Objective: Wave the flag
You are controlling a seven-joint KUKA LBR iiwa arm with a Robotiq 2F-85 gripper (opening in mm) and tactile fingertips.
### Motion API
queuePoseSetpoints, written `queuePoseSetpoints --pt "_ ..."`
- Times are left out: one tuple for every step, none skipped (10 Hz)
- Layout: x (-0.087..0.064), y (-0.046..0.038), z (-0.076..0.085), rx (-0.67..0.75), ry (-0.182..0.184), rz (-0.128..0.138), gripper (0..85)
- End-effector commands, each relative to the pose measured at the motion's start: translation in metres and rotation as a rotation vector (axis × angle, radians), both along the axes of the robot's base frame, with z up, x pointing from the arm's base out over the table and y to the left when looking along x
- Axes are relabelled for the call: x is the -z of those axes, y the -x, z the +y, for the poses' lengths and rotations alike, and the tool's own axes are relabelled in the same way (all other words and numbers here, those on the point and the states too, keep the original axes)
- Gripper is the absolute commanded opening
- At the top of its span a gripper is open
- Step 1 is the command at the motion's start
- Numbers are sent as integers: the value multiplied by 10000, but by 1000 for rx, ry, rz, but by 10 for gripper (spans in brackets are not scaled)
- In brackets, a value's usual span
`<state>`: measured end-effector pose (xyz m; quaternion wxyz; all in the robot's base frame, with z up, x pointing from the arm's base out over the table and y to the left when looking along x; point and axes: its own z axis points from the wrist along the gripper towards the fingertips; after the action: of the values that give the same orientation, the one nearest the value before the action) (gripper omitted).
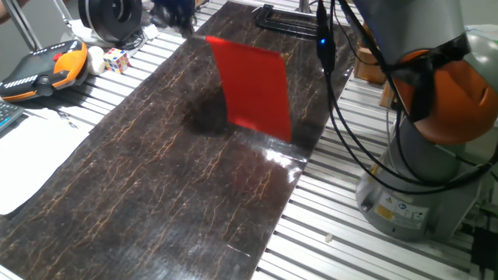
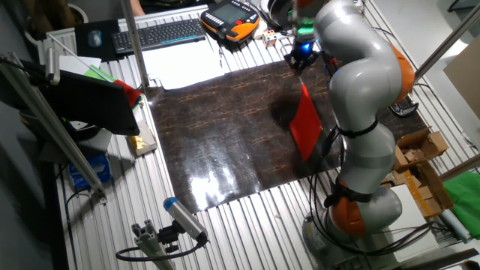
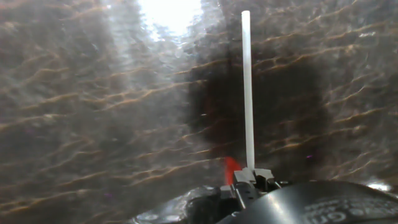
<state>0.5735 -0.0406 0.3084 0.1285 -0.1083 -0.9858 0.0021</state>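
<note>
The flag (image 1: 253, 89) is up in the air over the dark marbled tabletop (image 1: 156, 187), its bright-red sheet hanging down and casting a dark shadow on the top. From the other side the flag (image 2: 306, 124) shows nearly edge-on beside the arm. In the hand view its thin white stick (image 3: 247, 93) runs straight away from the fingers, with a sliver of red (image 3: 231, 169) at its base. My gripper (image 3: 252, 179) is shut on the stick's near end. It is blurred at the back of the table, gripper (image 1: 175, 15), gripper (image 2: 300, 46).
An orange teach pendant (image 1: 47, 66), a puzzle cube (image 1: 117, 59) and white paper (image 1: 31, 155) lie at the left. A black clamp (image 1: 272, 15) sits at the back. The arm's base (image 1: 420, 187) and cables (image 1: 342, 117) stand at the right. A keyboard (image 2: 161, 34) lies behind.
</note>
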Motion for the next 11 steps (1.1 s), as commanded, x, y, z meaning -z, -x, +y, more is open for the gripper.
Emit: queuePoseSetpoints --pt "-159 -2 14 30 -13 -9 7" --pt "-157 3 39 72 -35 -23 7" --pt "-157 5 71 136 -62 -43 7" --pt "-159 8 99 183 -70 -60 7" --pt "-159 17 123 230 -81 -77 7" --pt "-162 23 144 276 -93 -91 7" --pt "-164 33 168 344 -115 -111 7" --pt "-164 42 193 388 -120 -129 7" --pt "-169 48 218 442 -140 -139 7" --pt "-172 54 231 449 -140 -144 7" --pt "-174 57 234 432 -132 -141 7"
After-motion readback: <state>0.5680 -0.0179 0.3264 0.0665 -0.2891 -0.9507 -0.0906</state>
